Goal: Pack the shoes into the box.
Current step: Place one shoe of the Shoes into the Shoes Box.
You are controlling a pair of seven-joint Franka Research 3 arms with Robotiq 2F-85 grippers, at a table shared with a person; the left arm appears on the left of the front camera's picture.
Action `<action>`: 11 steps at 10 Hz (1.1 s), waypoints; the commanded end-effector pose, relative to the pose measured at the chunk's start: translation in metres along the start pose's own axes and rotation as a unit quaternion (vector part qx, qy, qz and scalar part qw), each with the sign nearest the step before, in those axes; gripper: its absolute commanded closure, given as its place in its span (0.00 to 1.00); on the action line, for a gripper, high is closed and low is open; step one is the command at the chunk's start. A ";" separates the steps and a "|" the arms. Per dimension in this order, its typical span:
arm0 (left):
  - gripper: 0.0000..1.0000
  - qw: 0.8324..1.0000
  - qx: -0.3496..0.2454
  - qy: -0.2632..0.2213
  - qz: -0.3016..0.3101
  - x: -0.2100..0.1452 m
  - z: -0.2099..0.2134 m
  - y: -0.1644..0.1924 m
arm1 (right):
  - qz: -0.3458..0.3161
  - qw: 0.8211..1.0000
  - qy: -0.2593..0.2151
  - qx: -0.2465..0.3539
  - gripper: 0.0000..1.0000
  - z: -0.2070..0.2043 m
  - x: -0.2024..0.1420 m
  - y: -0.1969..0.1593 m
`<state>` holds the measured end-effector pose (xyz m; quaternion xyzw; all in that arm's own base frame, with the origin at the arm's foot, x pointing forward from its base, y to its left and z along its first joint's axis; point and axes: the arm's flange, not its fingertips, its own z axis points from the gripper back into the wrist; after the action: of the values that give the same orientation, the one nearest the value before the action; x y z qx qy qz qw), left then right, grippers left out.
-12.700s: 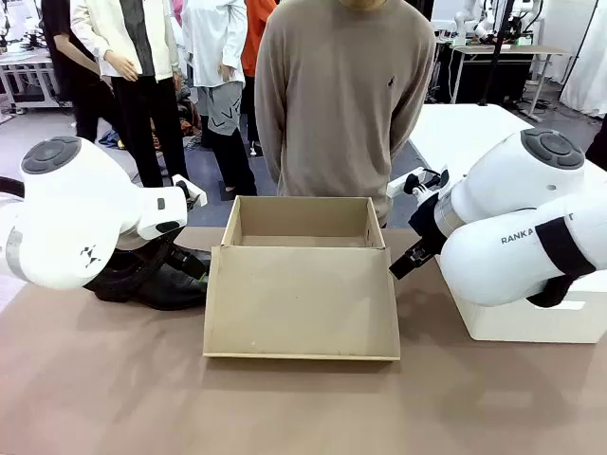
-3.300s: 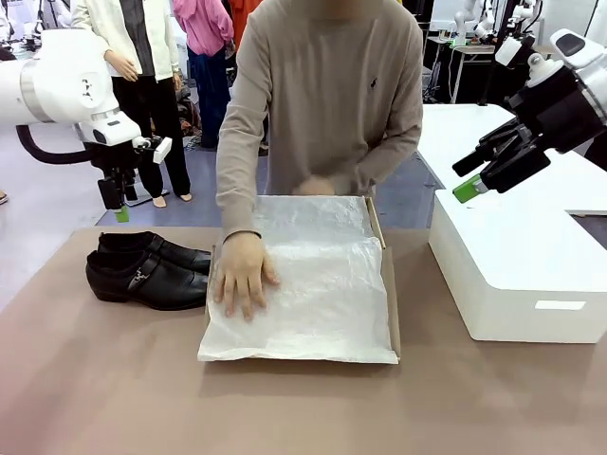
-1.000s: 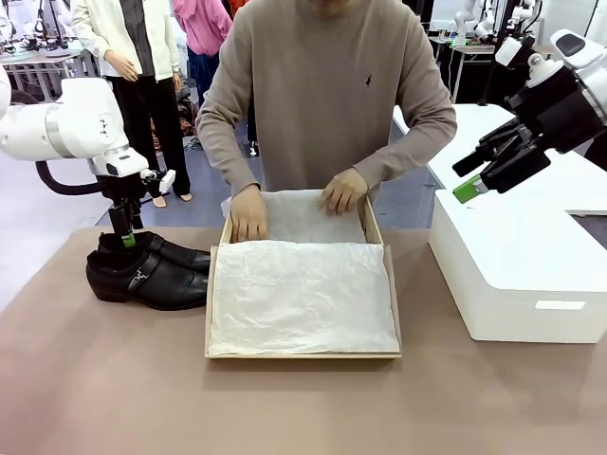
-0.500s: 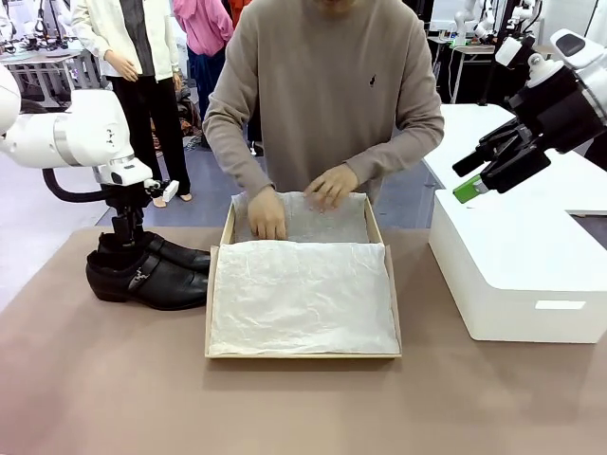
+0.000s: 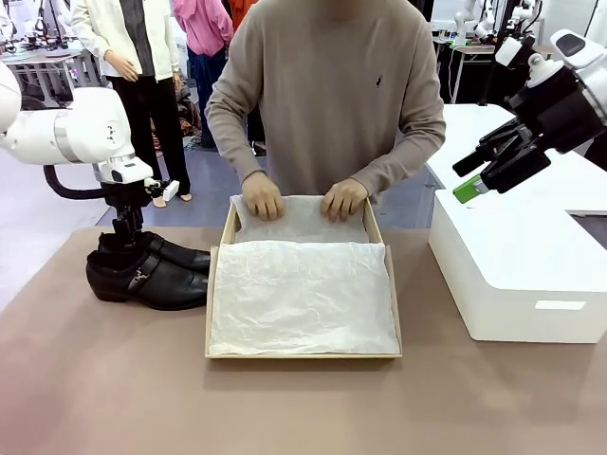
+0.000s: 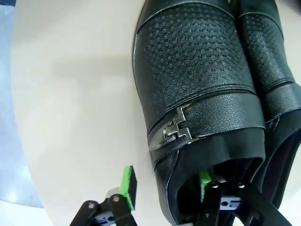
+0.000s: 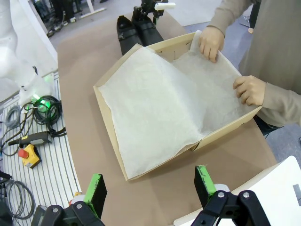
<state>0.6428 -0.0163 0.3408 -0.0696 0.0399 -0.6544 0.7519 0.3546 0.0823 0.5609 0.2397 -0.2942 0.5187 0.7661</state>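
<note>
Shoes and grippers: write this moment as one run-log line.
left gripper: open astride far shoe's collar | right gripper: open, raised | cardboard box: tissue-lined

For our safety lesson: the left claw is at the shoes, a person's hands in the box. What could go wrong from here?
The left claw straddles only one shoe at its heel wall; lifted, it may tilt or slip. The person's hands rest in the box; a shoe could hit them.

Left pincer (image 6: 165, 181) pointing down, jaws seemingly half apart; right pincer (image 7: 149, 184) raised, jaws wide apart.
</note>
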 end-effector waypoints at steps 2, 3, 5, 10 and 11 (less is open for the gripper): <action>1.00 1.000 -0.001 0.015 -0.001 0.001 0.005 0.000 | 0.011 1.000 -0.016 0.006 0.00 -0.002 0.001 -0.002; 1.00 1.000 -0.001 0.019 -0.002 0.001 0.005 -0.001 | 0.011 1.000 -0.016 0.006 0.00 -0.002 0.001 -0.002; 1.00 1.000 0.003 0.026 -0.003 0.002 0.004 -0.002 | 0.011 1.000 -0.016 0.006 0.00 -0.002 0.001 -0.002; 1.00 0.999 0.021 0.040 0.011 0.003 0.007 -0.005 | 0.011 1.000 -0.016 0.006 0.00 -0.002 0.001 -0.002; 1.00 0.999 0.033 0.035 0.017 0.003 0.013 -0.005 | 0.011 1.000 -0.016 0.006 0.00 -0.002 0.001 -0.002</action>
<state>0.6446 -0.0202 0.3472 -0.0425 0.0482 -0.6524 0.7551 0.3547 0.0821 0.5609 0.2396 -0.2942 0.5187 0.7661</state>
